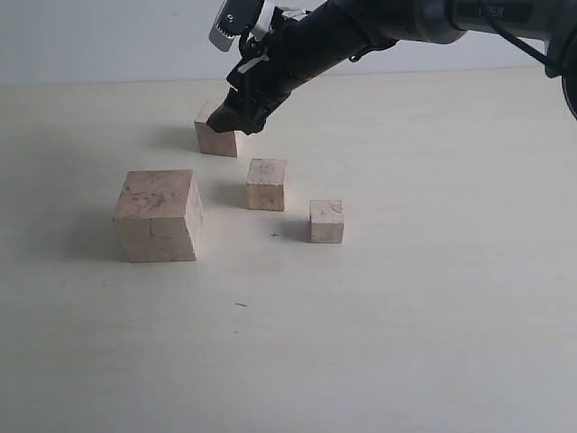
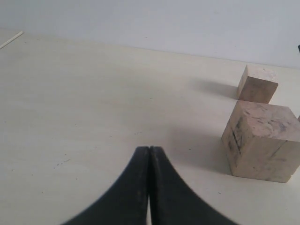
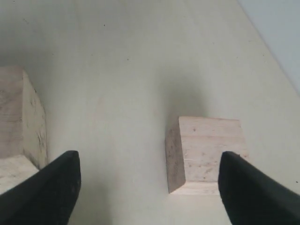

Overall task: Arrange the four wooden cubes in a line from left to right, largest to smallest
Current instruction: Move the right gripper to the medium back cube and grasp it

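Four wooden cubes rest on the pale table. The largest cube point(image 1: 158, 215) is at the left front. A mid-sized cube point(image 1: 216, 138) sits farther back, a smaller one point(image 1: 267, 184) in the middle, and the smallest point(image 1: 326, 221) at the right. My right gripper point(image 1: 236, 120) reaches across and hovers at the back cube's top. In the right wrist view its jaws point(image 3: 149, 159) stand open, and that cube point(image 3: 206, 152) lies below, close to one finger. My left gripper point(image 2: 149, 149) is shut and empty, well above the table beside the largest cube point(image 2: 262, 140).
Another cube point(image 3: 18, 117) shows at the edge of the right wrist view. The back cube point(image 2: 257, 83) stands beyond the largest one in the left wrist view. A pale wall point(image 1: 108, 36) rises behind the table. The left arm is outside the exterior view.
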Controlling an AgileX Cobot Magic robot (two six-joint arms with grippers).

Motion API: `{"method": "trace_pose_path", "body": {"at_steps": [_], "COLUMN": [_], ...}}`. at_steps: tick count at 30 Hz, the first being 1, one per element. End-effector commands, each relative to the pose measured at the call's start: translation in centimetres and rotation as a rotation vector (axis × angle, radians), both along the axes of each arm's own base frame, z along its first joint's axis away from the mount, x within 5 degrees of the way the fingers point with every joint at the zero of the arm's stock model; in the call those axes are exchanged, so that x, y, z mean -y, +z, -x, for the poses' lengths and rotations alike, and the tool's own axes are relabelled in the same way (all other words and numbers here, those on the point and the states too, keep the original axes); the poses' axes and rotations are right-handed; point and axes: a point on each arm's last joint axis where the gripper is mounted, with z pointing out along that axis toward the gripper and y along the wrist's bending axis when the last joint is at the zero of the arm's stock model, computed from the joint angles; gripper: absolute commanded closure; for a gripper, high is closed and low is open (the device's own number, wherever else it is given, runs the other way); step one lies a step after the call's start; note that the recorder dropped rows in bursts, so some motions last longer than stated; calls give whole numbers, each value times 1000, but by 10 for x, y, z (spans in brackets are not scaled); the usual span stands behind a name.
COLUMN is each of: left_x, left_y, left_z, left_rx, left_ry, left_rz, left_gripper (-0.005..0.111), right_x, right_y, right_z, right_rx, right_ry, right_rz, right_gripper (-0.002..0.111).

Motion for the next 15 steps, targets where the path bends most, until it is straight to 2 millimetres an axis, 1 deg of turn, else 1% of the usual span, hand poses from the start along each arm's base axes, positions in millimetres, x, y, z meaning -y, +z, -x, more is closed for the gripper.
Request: {"method": "trace_pose_path", "body": {"at_steps": [1,4,8,10,13,15], "left_x": [0,0,0,0,0,0], "left_y": [0,0,0,0,0,0], "left_z": [0,0,0,0,0,0], "left_rx": [13,13,13,13,13,13], "left_ry": [-5,-5,-5,-5,-5,-5], "left_rz": [2,2,2,2,2,2], "left_gripper": [107,107,107,107,107,107], "right_x": [-1,-2,-6,-8,-14,-14], "right_y": [11,13,14,16,17,17], "right_z": [1,3,8,8,12,12], "right_rx": [-15,-49,-213,-269,-286,-245], "right_ry": [-9,-12,-58,-93,-93,-66], "right_rz": [-38,-73,-142,-184,-205,-195], "right_gripper": [33,33,33,33,33,33]}}
